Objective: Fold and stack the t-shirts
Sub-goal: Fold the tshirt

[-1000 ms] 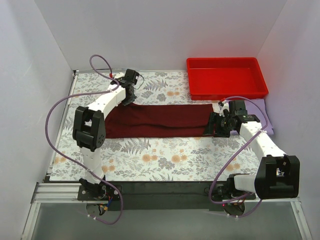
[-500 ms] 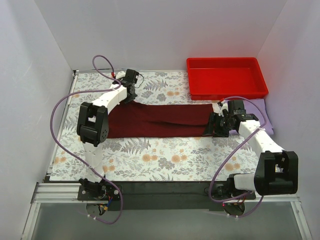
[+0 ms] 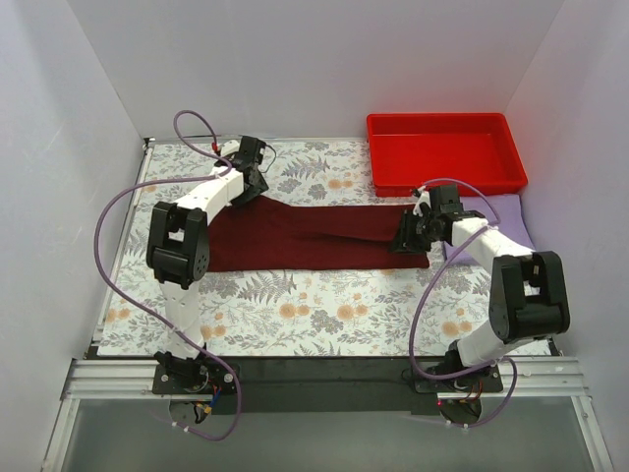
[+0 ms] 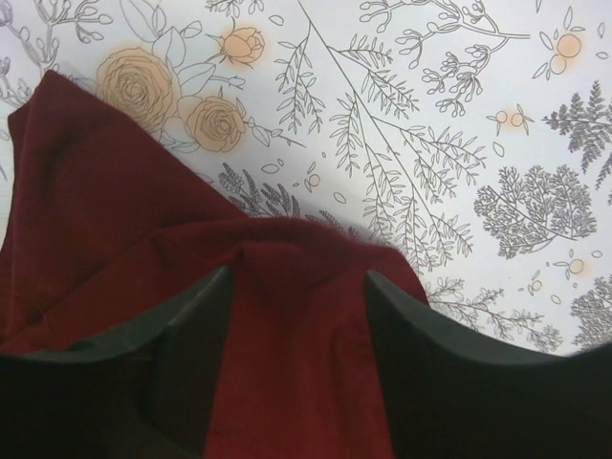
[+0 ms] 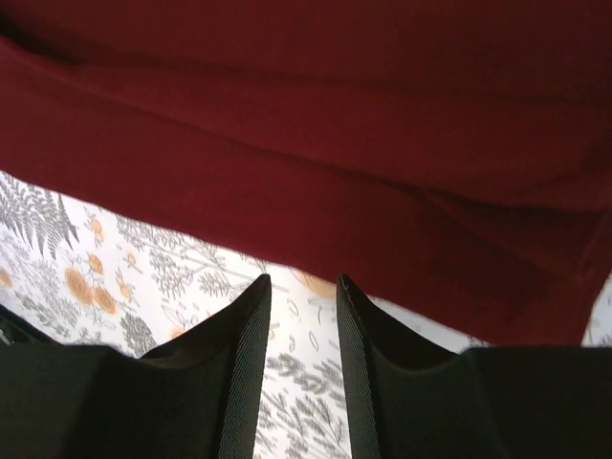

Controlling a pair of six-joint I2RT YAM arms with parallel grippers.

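The maroon t-shirt [image 3: 305, 241] lies folded into a long strip across the middle of the flowered table. My left gripper [image 3: 254, 185] is at its far left corner. In the left wrist view that gripper [image 4: 295, 287] is open, and the maroon cloth [image 4: 115, 220] lies loose between and under its fingers. My right gripper [image 3: 405, 239] is at the strip's right end. The right wrist view shows this gripper [image 5: 301, 282] open with a narrow gap and only table between the fingers, while the maroon cloth [image 5: 335, 124] lies just past the tips. The lavender t-shirt [image 3: 513, 214] lies partly hidden under the right arm.
A red plastic tray [image 3: 447, 120] stands at the back right, just beyond the lavender shirt. White walls close in the table on the left, back and right. The flowered table cover [image 3: 324, 305] shows bare in front of the maroon strip.
My left gripper has opened and let go of the maroon corner. My right gripper has moved left toward the strip's right end, and its jaws have narrowed.
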